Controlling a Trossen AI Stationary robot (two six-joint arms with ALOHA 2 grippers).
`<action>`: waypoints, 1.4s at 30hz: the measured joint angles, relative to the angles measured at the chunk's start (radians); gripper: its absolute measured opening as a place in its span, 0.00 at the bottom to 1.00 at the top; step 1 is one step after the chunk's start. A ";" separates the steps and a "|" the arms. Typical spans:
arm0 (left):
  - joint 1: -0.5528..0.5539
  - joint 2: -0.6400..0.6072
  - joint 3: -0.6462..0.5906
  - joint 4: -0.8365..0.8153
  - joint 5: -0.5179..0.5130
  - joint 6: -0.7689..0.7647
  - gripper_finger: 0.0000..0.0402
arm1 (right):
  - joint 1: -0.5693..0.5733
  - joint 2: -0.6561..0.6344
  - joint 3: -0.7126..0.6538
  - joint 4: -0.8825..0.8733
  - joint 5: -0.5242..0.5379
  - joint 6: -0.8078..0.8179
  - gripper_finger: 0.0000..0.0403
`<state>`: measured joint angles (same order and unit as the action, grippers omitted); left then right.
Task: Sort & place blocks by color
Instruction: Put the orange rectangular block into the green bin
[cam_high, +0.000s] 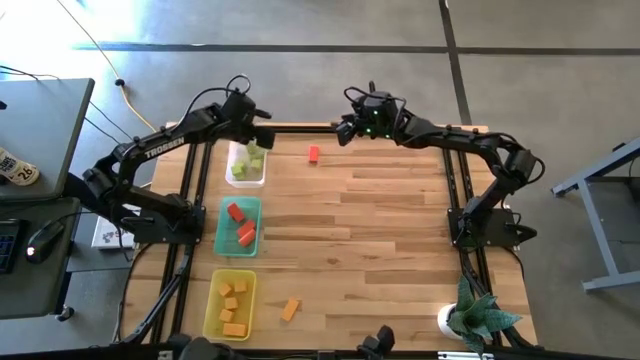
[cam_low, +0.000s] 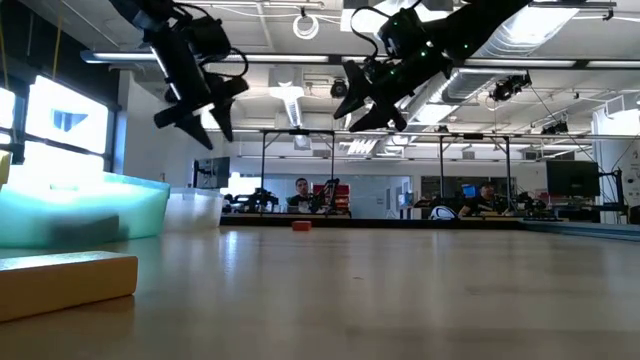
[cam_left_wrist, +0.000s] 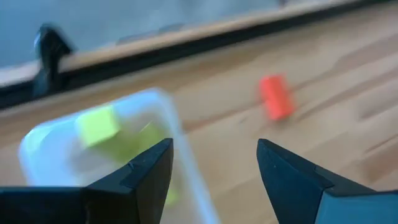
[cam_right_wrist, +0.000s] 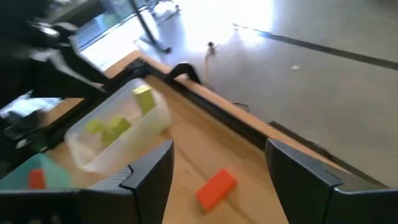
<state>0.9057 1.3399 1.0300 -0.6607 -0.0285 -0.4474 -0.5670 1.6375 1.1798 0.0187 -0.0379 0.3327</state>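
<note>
Two strays: of all the blocks in view, only a red block (cam_high: 314, 154) near the far edge and an orange block (cam_high: 290, 310) near the front edge lie loose on the table (cam_high: 400, 250).
Clear tray: the clear tray (cam_high: 246, 165) holds the yellow-green blocks (cam_high: 250, 162); several, exact count not readable.
Green tray: the green tray (cam_high: 238, 226) holds three red blocks (cam_high: 240, 224).
Yellow tray: the yellow tray (cam_high: 229, 304) holds about five orange blocks (cam_high: 233, 302).
Progress: judged mostly done; red stray to go to the green tray, orange stray to the yellow one.
Left gripper: the left gripper (cam_high: 262, 135) hangs over the far end of the clear tray, jaws spread wide, nothing between them in the left wrist view.
Right gripper: the right gripper (cam_high: 345, 128) is in the air near the far edge, just beyond the loose red block, jaws wide and empty.
Surface: pale wood planks, dark rail frame around the edge.
Plant: a small potted plant (cam_high: 478, 315) sits at the front right corner.
Room: grey floor with a cable; a desk stands left of the rig; the low view shows an open workshop with ceiling lights, monitors and seated people far behind.
</note>
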 joint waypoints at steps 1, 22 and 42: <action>-0.012 0.000 0.005 0.031 0.000 -0.019 0.55 | -0.002 0.000 0.003 -0.005 0.010 0.003 0.59; -0.156 -0.001 0.205 0.066 -0.116 0.063 0.55 | 0.031 0.000 0.063 0.005 0.080 0.051 0.59; -0.165 0.000 0.268 -0.323 -0.144 0.121 0.55 | 0.131 0.134 0.321 -0.125 0.191 0.156 0.59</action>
<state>0.7403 1.3396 1.2976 -0.9836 -0.1722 -0.3266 -0.4363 1.7712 1.5007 -0.1065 0.1531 0.4888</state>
